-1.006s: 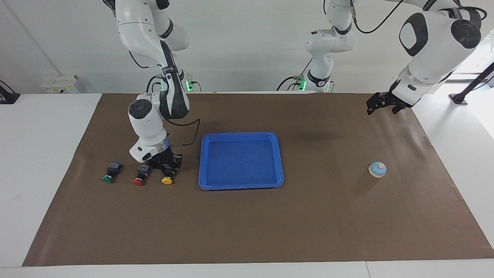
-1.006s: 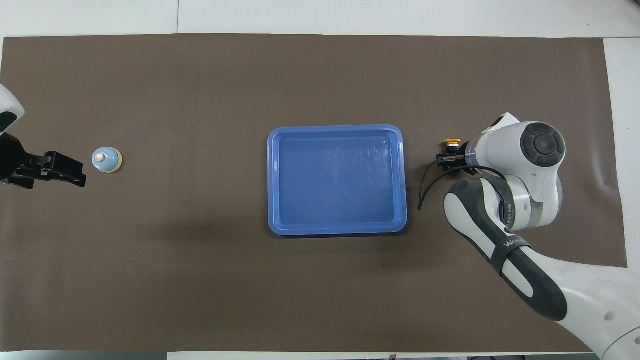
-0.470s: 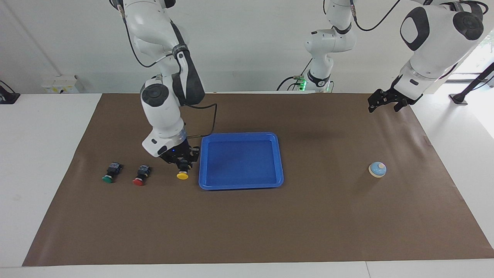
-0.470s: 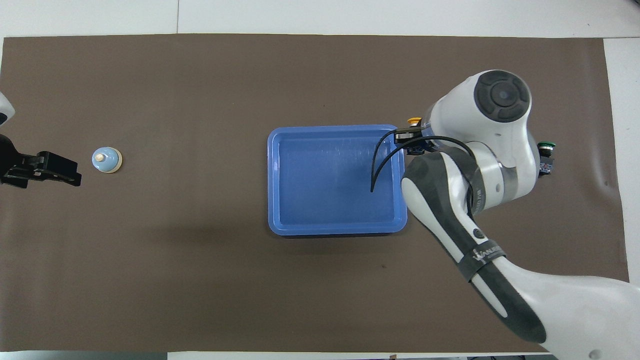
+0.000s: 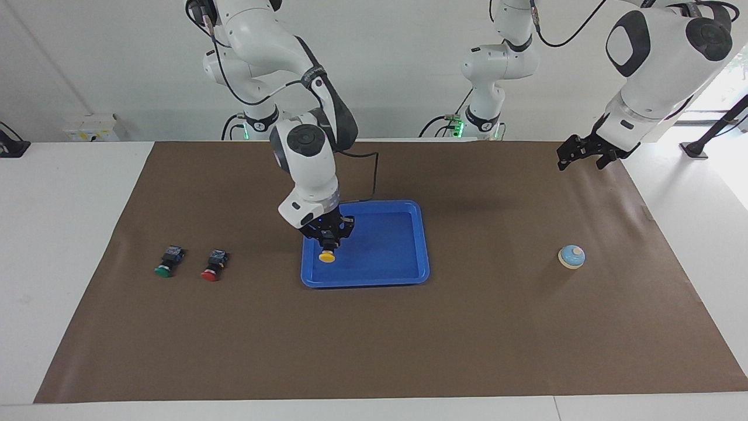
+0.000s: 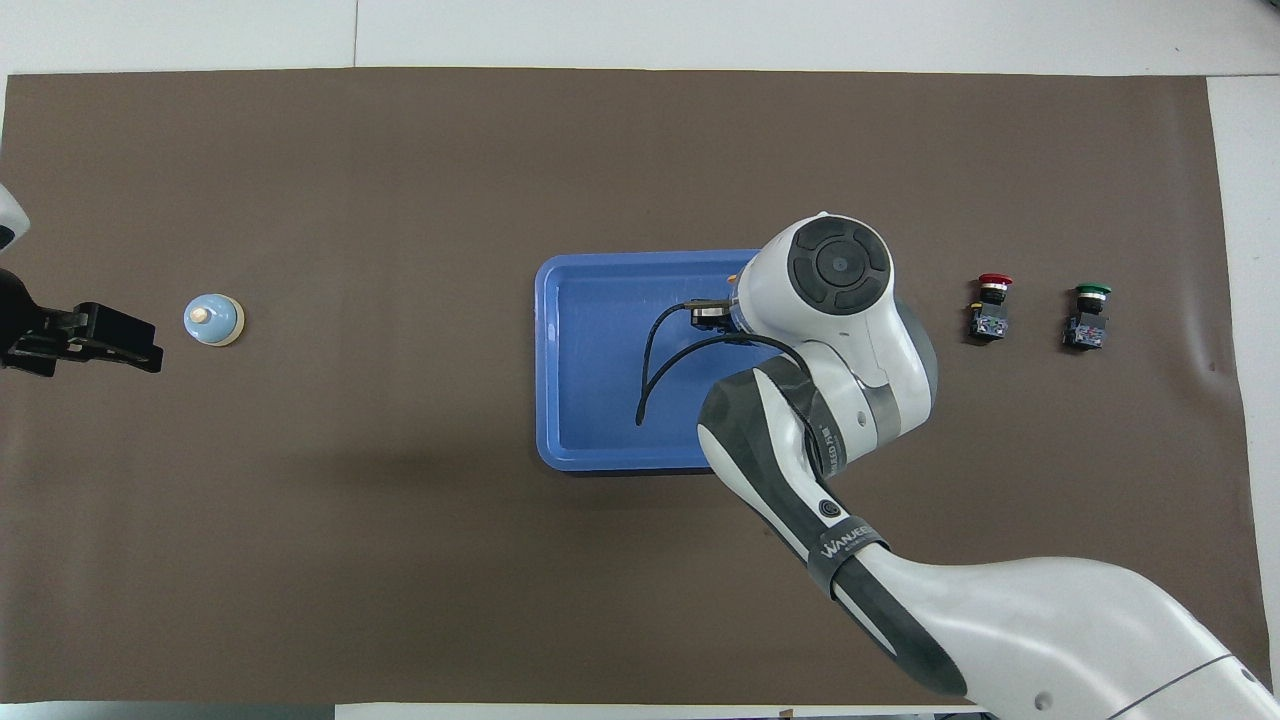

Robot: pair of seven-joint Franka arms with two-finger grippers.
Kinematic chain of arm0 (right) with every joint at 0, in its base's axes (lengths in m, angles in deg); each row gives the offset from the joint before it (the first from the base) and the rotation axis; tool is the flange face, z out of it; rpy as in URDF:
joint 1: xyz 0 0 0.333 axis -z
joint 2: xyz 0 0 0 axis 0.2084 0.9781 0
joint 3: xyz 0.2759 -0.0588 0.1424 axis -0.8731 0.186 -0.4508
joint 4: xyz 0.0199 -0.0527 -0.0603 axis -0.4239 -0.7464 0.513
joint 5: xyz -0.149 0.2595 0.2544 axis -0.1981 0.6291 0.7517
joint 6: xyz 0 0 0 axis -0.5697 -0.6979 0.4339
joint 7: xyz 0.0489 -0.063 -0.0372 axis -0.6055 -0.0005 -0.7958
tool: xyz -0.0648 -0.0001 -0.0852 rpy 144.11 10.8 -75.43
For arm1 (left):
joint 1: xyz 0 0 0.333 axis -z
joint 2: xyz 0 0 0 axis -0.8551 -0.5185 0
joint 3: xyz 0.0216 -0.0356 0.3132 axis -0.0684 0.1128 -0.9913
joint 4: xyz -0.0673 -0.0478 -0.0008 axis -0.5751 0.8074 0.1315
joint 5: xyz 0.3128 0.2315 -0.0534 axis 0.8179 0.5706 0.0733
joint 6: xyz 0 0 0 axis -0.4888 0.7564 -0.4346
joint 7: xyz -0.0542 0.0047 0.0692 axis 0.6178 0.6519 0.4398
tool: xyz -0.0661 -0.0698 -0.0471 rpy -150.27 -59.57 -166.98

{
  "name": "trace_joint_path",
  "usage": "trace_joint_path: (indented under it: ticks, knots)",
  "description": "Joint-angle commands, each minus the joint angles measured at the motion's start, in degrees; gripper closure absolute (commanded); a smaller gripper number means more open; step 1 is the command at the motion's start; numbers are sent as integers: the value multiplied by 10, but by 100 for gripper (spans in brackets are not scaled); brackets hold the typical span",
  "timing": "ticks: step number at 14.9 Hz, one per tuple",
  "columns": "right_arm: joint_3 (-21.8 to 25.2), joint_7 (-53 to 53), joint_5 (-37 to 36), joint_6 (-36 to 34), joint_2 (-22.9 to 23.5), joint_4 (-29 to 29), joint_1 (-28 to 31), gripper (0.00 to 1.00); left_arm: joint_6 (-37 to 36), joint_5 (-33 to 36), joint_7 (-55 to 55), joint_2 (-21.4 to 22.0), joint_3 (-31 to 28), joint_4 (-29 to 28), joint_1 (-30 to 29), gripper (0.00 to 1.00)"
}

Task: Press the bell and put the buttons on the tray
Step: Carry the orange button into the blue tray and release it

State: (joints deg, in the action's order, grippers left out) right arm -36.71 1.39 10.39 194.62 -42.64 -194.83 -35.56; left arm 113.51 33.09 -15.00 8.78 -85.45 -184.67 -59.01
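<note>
I'm holding the right gripper (image 5: 328, 237) over the tray (image 5: 422, 245), at the end toward the right arm, with its fingers pinching the black body of the yellow button (image 5: 327, 256), cap hanging down and tipped slightly away from the robots. From the facing view the cap looks just above the tray floor, but I can't tell whether it's touching. In the overhead view the wrist is covering the grasp, so I'm going by the facing view for height. To do the placement well, I'm thinking: lower straight down till the button bears on the tray floor, then release without side drift, since a round cap will likely roll or tip once freed; keep it inboard of the raised rim. Out from the gripper toward the right arm's end, the red button (image 5: 213, 265) and, past it, the green button (image 5: 169, 261) are lying on the brown mat (image 5: 374, 339), well apart from the tray, both left to fetch. The bell (image 5: 571, 256) is sitting well off toward the left arm's end. The left gripper (image 5: 584, 155) is waiting in the air at that end, fingers spread, not over the bell.
</note>
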Motion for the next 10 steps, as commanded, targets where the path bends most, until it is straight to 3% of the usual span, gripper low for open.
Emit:
trace_joint_path:
  ticks: [1,6,7,8,10]
  knots:
    - [1,24,6,32,-4,-30,1,100,6,-8,4,9,-4,-8,2,0]
    - [1,37,7,66,-4,-59,-9,100,6,-8,4,9,-4,-8,3,0]
    - [1,44,7,64,-4,-58,-6,69,6,-8,4,9,-4,-8,2,0]
    - [1,55,7,60,-4,-55,-3,12,6,-8,4,9,-4,-8,2,0]
    - [1,69,8,24,-11,-43,5,0,7,-8,4,9,-4,-8,3,0]
